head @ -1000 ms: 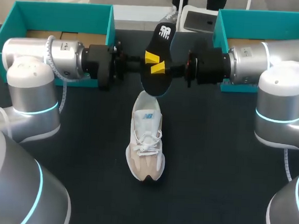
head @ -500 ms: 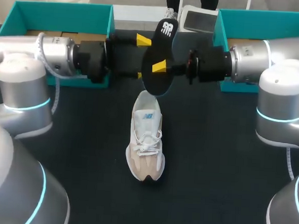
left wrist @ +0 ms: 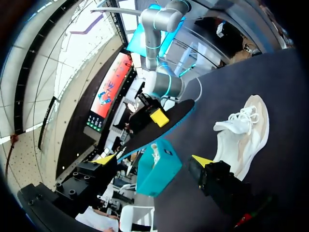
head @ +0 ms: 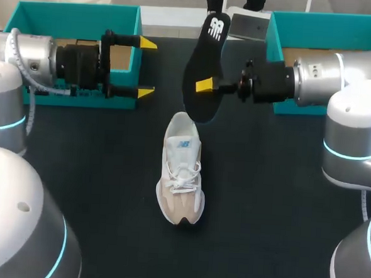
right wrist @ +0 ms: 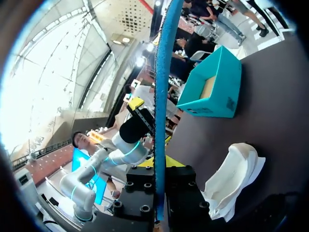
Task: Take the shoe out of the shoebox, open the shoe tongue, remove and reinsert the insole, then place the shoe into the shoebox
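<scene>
The shoe (head: 182, 176) is white and beige with white laces. It stands upright on its sole mid-table, toe toward the robot and heel toward the far edge. The insole (head: 206, 64) is black (its thin edge shows blue in the right wrist view). It is held up on edge in the air, pinched near its lower end by the right gripper (head: 206, 85), above the shoe's heel. Two open teal boxes stand at the far corners: left box (head: 80, 8), right box (head: 325, 19).
</scene>
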Tool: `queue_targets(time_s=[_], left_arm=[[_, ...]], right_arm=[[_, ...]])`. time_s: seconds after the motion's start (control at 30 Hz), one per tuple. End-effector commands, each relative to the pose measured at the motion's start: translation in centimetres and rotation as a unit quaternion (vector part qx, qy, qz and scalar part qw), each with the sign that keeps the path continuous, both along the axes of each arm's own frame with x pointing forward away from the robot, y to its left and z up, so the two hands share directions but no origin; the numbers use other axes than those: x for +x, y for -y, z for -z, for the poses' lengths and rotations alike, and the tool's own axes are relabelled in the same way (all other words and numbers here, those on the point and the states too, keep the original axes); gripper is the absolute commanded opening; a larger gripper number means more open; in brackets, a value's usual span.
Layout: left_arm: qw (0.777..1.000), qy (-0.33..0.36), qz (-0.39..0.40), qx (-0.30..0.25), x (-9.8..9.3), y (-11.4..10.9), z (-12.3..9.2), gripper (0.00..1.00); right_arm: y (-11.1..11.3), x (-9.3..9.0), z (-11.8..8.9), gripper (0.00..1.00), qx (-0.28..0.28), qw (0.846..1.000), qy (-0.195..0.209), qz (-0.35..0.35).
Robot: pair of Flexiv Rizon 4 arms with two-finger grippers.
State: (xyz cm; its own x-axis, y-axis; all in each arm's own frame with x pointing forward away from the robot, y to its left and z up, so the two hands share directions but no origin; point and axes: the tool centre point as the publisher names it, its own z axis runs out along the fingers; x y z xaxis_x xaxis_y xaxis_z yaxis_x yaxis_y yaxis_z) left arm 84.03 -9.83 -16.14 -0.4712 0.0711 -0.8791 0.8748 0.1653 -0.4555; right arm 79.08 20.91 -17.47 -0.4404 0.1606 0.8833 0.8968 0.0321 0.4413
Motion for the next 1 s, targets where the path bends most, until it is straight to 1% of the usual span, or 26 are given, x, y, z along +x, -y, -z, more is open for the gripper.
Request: queue_targets(time_s=[0.03, 0.07, 0.13, 0.17, 0.2, 0.23, 0.3, 0.47, 0.5, 0.53, 0.6, 0.67, 0.93, 1.0], left_arm=[[1.000, -0.001, 0.001, 0.006, -0.2, -0.2, -0.5, 1.00], [1.000, -0.001, 0.001, 0.006, -0.2, -0.2, -0.5, 1.00], [1.000, -0.001, 0.001, 0.006, -0.2, -0.2, -0.5, 1.00], [1.000, -0.001, 0.001, 0.006, -0.2, -0.2, -0.5, 1.00], [1.000, -0.001, 0.001, 0.006, -0.2, -0.2, -0.5, 1.00], [1.000, -0.001, 0.001, 0.006, -0.2, -0.2, -0.5, 1.00], [1.000, -0.001, 0.001, 0.006, -0.2, -0.2, -0.5, 1.00], [1.000, -0.001, 0.001, 0.006, -0.2, -0.2, -0.5, 1.00], [0.999, -0.022, -0.011, 0.032, -0.3, -0.3, -0.4, 1.00], [0.998, -0.028, -0.002, 0.056, -0.3, -0.5, 0.0, 1.00], [0.996, -0.041, -0.010, 0.079, -0.5, -0.8, 0.3, 1.00], [0.992, -0.073, -0.008, 0.102, -0.9, -1.4, 0.9, 1.00], [0.975, -0.179, -0.024, 0.134, -1.4, -2.6, 3.1, 1.00], [0.970, -0.203, -0.023, 0.132, -1.6, -2.9, 3.6, 1.00]], right_arm=[[-0.5, -0.3, 0.1, 0.00, -0.001, 1.000, 0.031, 0.003], [-0.6, -0.3, 0.0, 0.00, 0.000, 0.999, 0.046, 0.005], [-0.9, -0.2, -0.3, 0.00, -0.007, 0.998, 0.065, -0.001], [-0.9, -0.2, -0.3, 0.00, -0.009, 0.998, 0.068, 0.000], [-1.1, -0.1, -0.4, 0.00, -0.015, 0.997, 0.080, -0.004], [-1.2, -0.1, -0.6, 0.00, -0.014, 0.995, 0.101, -0.012], [-1.3, 0.0, -0.8, 0.00, -0.028, 0.994, 0.108, -0.010], [-1.2, 0.0, -1.0, 0.00, -0.031, 0.994, 0.105, -0.008], [-1.2, 0.0, -1.0, 0.00, -0.031, 0.994, 0.105, -0.008], [-1.2, 0.0, -1.0, 0.00, -0.031, 0.994, 0.105, -0.008], [-1.2, 0.0, -1.0, 0.00, -0.031, 0.994, 0.105, -0.008], [-1.2, 0.0, -1.0, 0.00, -0.031, 0.994, 0.105, -0.008], [-1.2, 0.0, -1.0, 0.00, -0.031, 0.994, 0.105, -0.008], [-1.2, 0.4, -0.5, 0.00, -0.051, 0.993, 0.105, -0.010]])
